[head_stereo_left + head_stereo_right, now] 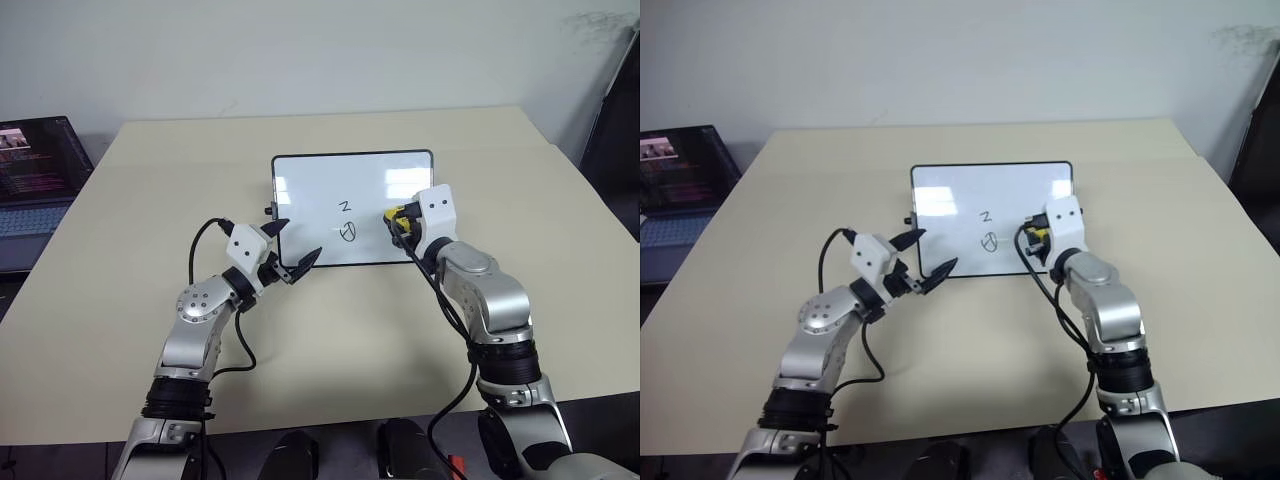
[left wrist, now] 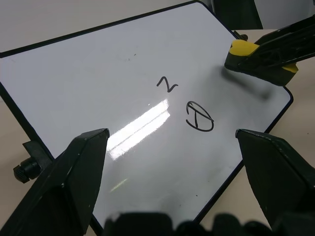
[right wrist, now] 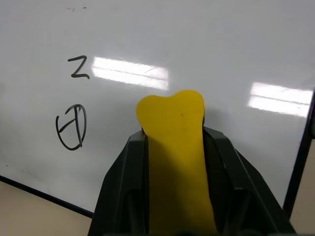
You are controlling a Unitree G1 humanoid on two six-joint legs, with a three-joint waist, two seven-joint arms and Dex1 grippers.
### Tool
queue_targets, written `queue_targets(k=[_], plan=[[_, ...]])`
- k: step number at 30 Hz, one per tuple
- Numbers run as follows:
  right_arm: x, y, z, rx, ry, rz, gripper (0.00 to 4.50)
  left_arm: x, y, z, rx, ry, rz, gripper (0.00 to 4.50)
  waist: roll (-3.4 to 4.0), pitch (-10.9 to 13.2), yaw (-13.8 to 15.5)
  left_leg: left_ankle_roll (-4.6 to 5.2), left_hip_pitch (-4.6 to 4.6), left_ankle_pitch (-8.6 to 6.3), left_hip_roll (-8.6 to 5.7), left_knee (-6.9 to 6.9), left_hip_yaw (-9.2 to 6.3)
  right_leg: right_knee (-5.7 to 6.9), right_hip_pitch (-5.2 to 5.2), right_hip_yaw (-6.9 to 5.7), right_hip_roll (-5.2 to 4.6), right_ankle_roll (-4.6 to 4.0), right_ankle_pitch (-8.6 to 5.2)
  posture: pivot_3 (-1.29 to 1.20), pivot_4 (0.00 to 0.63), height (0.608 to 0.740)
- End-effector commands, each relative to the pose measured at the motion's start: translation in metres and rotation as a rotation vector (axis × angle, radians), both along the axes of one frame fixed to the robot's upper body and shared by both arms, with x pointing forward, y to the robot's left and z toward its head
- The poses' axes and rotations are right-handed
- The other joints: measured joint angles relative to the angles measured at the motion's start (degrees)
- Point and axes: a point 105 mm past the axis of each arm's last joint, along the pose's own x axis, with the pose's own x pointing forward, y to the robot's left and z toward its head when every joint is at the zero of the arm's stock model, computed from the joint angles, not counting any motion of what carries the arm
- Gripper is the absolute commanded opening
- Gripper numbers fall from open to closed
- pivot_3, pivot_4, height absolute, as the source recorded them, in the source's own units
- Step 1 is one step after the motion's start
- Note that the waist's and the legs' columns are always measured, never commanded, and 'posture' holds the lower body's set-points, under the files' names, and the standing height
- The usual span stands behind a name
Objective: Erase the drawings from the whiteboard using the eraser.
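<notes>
Laptop (image 1: pixel 35 180) sits way off at the left edge of the table (image 1: pixel 150 330), out of the action. Moving right, the left gripper (image 1: pixel 284 252) hangs level over the near-left corner of the whiteboard (image 1: pixel 310 185) with its two black fingers spread wide, nothing between them. My guess is it's parked there to steady the board if it slides, but I can't tell whether it's actually touching the frame.

Board lies flat mid-table, glossy, with two drawings (image 1: pixel 347 222) left on it: a little Z-ish squiggle and, just nearer the robot, a circled shape. Both are roughly in the middle of the board.

Right of those, the right gripper (image 3: pixel 172 142) is clamped on the eraser (image 3: pixel 173 147), which sticks out forward past the fingertips. That makes sense, since the free end is what has to rub the surface. It sits low over bare board beside the circled mark, near but apart from it. Looks like the next move is a sideways swipe toward the marks, keeping the dark face pressed flat.
</notes>
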Motion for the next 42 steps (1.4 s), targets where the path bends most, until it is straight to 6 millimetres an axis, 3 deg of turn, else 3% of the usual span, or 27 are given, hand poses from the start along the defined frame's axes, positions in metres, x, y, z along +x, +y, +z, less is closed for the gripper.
queue_targets(k=[1, 9, 17, 30, 34, 42], plan=[[0.003, 0.009, 0.028, -0.017, -0.120, 0.036, 1.20, -0.001, -0.001, 0.013, -0.007, -0.048, -0.014, 4.50, 0.00, 0.00, -0.03, 0.00, 0.00, 0.00, 0.01, 0.00, 0.00, 0.00, 0.00, 0.00, 0.00, 0.00, 0.00, 0.00, 0.150, 0.740], [0.024, 0.041, 0.044, -0.091, -0.246, 0.120, 1.20, 0.001, -0.002, 0.013, -0.008, -0.051, -0.010, 4.50, 0.00, 0.00, -0.30, 0.00, 0.03, 0.00, -0.01, 0.00, 0.00, 0.00, 0.02, -0.01, 0.01, 0.00, 0.00, 0.00, 0.150, 0.740], [0.044, 0.068, 0.035, -0.190, -0.267, 0.173, 1.20, -0.002, 0.003, 0.013, -0.010, -0.054, 0.012, 4.50, 0.00, 0.00, -0.45, -0.01, 0.03, 0.00, 0.01, -0.01, 0.00, 0.01, 0.00, 0.00, 0.01, -0.01, 0.00, 0.00, 0.150, 0.740], [0.053, 0.072, 0.034, -0.228, -0.280, 0.167, 1.20, -0.007, 0.009, 0.013, -0.010, -0.056, 0.042, 4.50, 0.00, 0.00, -0.49, -0.01, 0.09, 0.00, 0.01, 0.00, 0.01, 0.08, 0.02, 0.02, 0.01, -0.02, 0.01, 0.00, 0.150, 0.740], [0.050, 0.077, 0.029, -0.262, -0.281, 0.196, 1.20, -0.008, 0.010, 0.014, -0.009, -0.056, 0.046, 4.50, 0.00, 0.00, -0.49, 0.00, 0.10, 0.00, 0.01, 0.01, 0.01, 0.09, 0.02, 0.02, 0.01, -0.02, 0.02, 0.00, 0.150, 0.740], [0.036, 0.072, -0.020, -0.397, -0.202, 0.290, 1.20, -0.010, 0.016, 0.017, -0.004, -0.060, 0.070, 4.50, -0.02, -0.03, -0.47, 0.00, 0.14, 0.00, 0.00, 0.02, 0.01, 0.06, 0.09, 0.02, 0.01, -0.02, 0.02, 0.00, 0.150, 0.740]])
